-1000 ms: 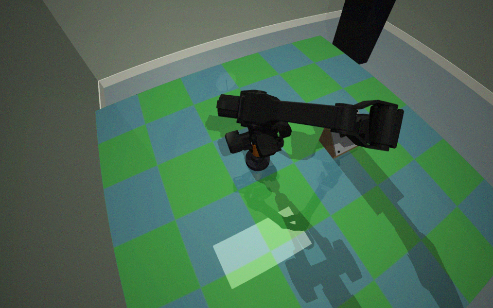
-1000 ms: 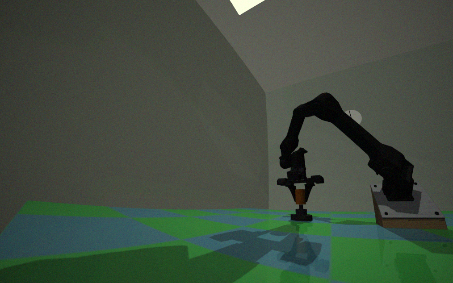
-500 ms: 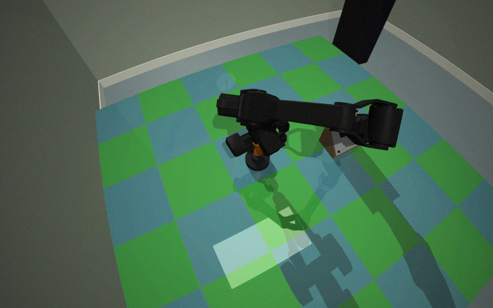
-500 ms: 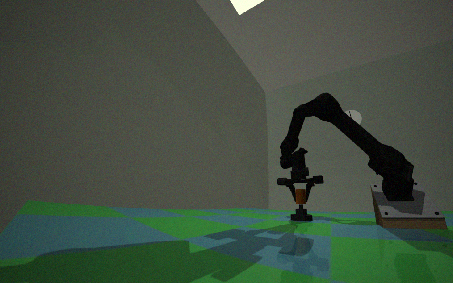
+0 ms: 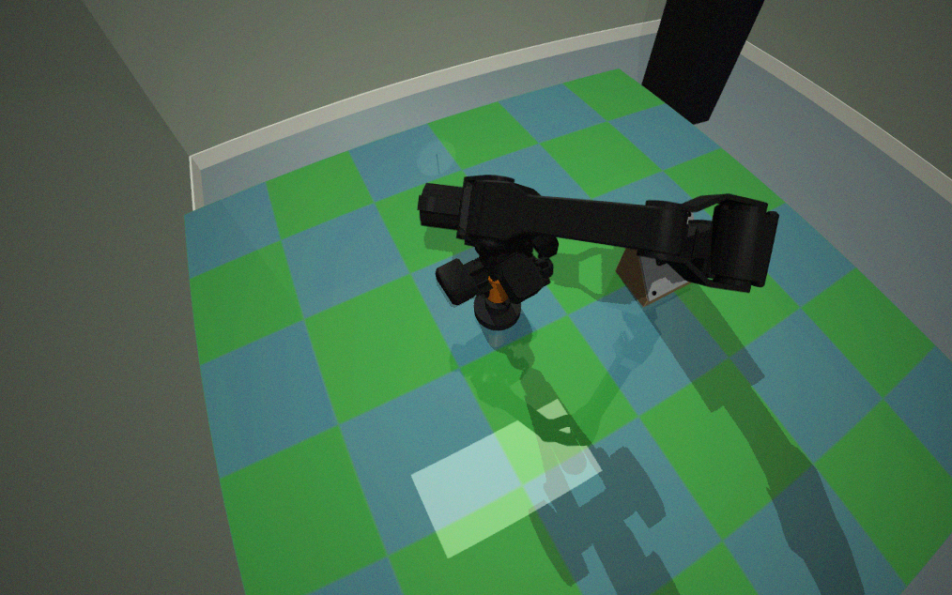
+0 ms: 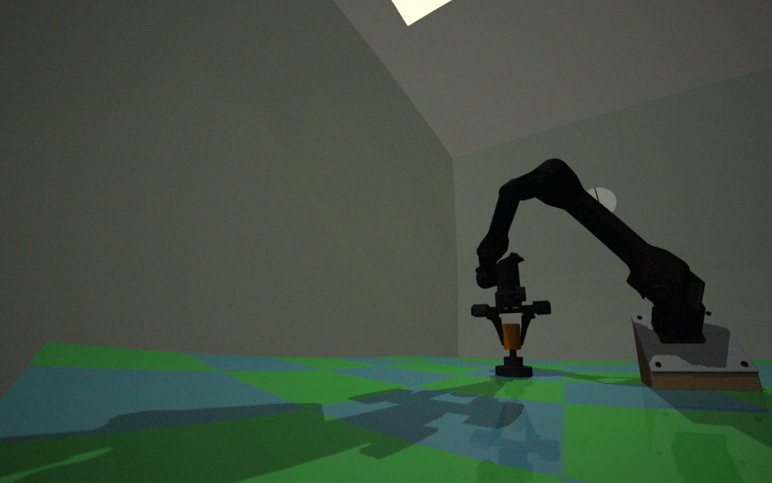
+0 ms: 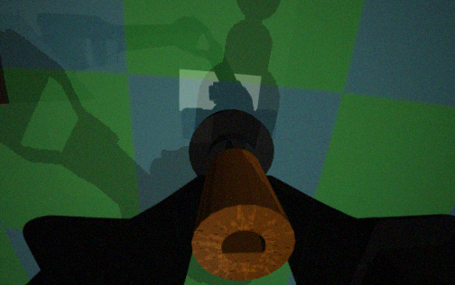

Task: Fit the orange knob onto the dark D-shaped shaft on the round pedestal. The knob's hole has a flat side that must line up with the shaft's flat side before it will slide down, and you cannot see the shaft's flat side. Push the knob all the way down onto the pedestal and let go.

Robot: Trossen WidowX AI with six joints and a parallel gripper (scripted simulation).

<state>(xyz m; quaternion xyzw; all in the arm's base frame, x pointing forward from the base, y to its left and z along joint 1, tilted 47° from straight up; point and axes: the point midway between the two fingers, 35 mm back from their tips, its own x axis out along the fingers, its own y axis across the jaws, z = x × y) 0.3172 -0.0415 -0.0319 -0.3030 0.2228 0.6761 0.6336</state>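
Note:
The orange knob point(image 5: 497, 292) point(image 6: 512, 337) point(image 7: 239, 180) is a tall cylinder, held upright. My gripper point(image 5: 494, 286) point(image 6: 512, 343) point(image 7: 235, 180) is shut on it, one finger on each side. The knob's lower end is right at the top of the dark shaft point(image 6: 512, 353), and a short length of shaft shows below it. The round black pedestal point(image 5: 491, 319) point(image 6: 513, 372) point(image 7: 199, 146) stands under the knob, with a gap between them. In the wrist view the D-shaped hole in the knob's top has its flat side toward the bottom of the picture. The shaft's flat side is hidden.
The arm's base stands on a wooden wedge point(image 5: 633, 278) point(image 6: 706, 381) with a grey top plate, to the right of the pedestal. A black column point(image 5: 691, 69) stands at the back right. The table point(image 5: 259, 420) point(image 6: 141, 387) is green and blue checkered, with shadows and reflections.

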